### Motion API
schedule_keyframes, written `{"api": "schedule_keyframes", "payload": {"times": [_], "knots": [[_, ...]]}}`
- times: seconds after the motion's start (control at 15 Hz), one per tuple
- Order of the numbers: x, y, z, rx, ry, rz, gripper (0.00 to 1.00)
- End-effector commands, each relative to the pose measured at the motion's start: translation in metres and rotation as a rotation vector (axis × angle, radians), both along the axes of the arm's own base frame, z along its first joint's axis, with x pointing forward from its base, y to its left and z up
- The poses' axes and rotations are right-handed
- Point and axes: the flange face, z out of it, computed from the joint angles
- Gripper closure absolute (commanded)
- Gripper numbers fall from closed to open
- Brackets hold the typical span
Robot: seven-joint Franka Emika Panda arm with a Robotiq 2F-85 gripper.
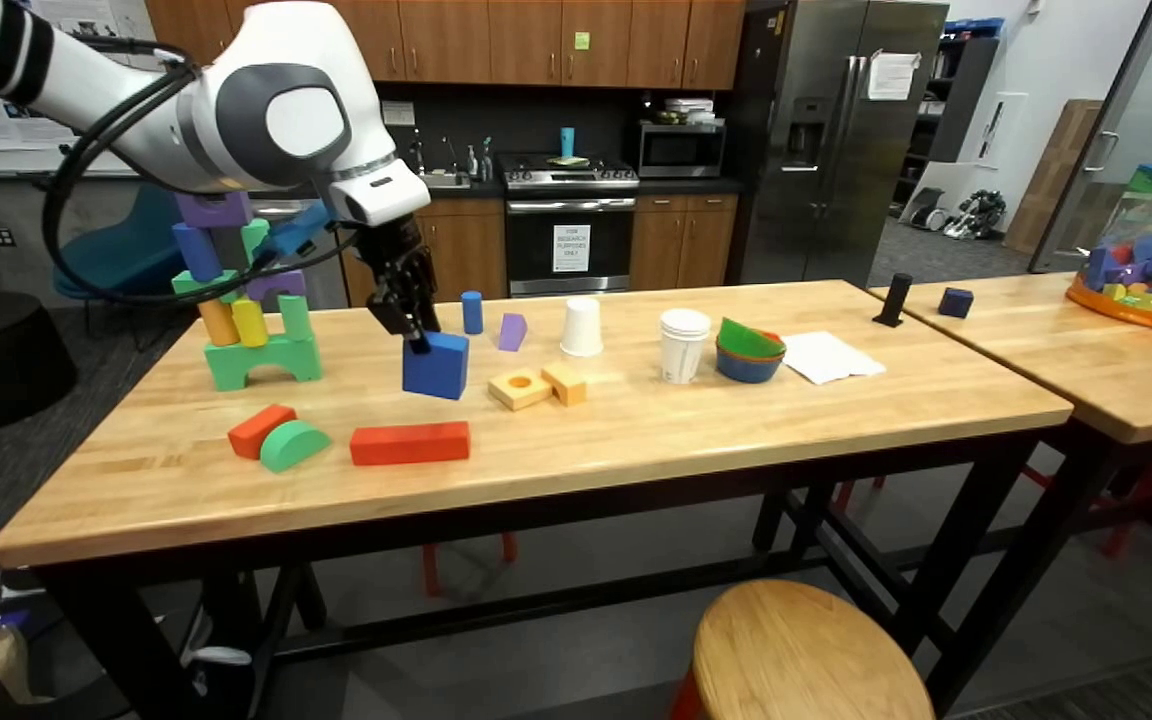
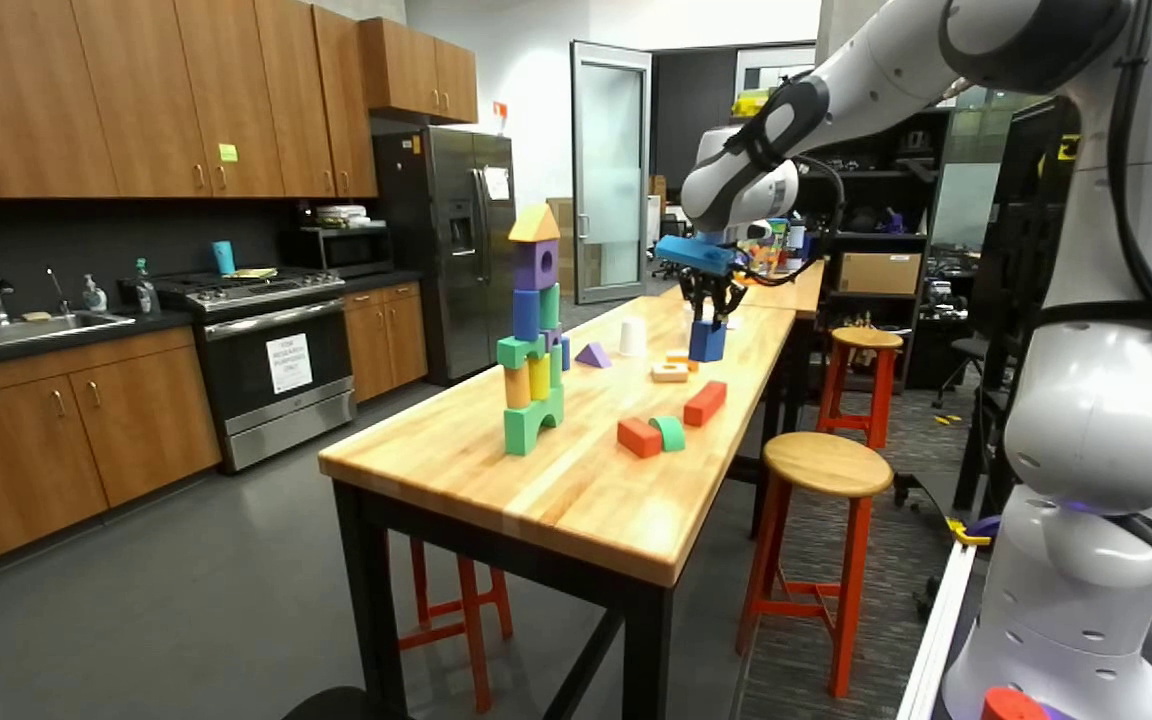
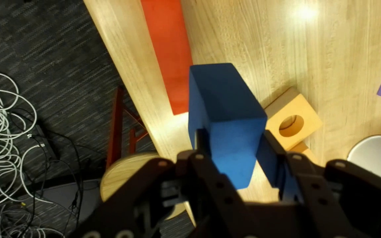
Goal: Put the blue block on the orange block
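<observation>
The blue block point(image 1: 435, 366) is held in the air above the table, and it also shows in an exterior view point(image 2: 707, 341) and in the wrist view point(image 3: 228, 96). My gripper point(image 3: 235, 142) is shut on it, with one finger on each side. In both exterior views the gripper point(image 1: 421, 342) points down and the block hangs below its fingers. The orange block, a long red-orange bar point(image 1: 410, 443), lies flat on the table near its edge. The bar point(image 3: 172, 56) is to the upper left of the held block in the wrist view, with its near end beside the block.
Yellow blocks point(image 1: 520, 389) lie beside the held block. A colourful tower point(image 2: 534, 330) stands on the table. A shorter red block point(image 1: 262, 430) and a green half-round point(image 1: 294, 446) lie left of the bar. An upturned white cup point(image 1: 582, 327) and stacked cups point(image 1: 683, 347) stand right.
</observation>
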Motion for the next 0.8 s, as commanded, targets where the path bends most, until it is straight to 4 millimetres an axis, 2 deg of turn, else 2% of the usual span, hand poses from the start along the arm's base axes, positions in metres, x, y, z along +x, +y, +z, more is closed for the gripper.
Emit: {"api": "schedule_keyframes", "payload": {"times": [0.0,0.73], "knots": [[-0.014,0.020,0.004,-0.004,-0.001,-0.010,0.85],[-0.031,0.033,0.006,-0.008,0.007,0.025,0.85]]}}
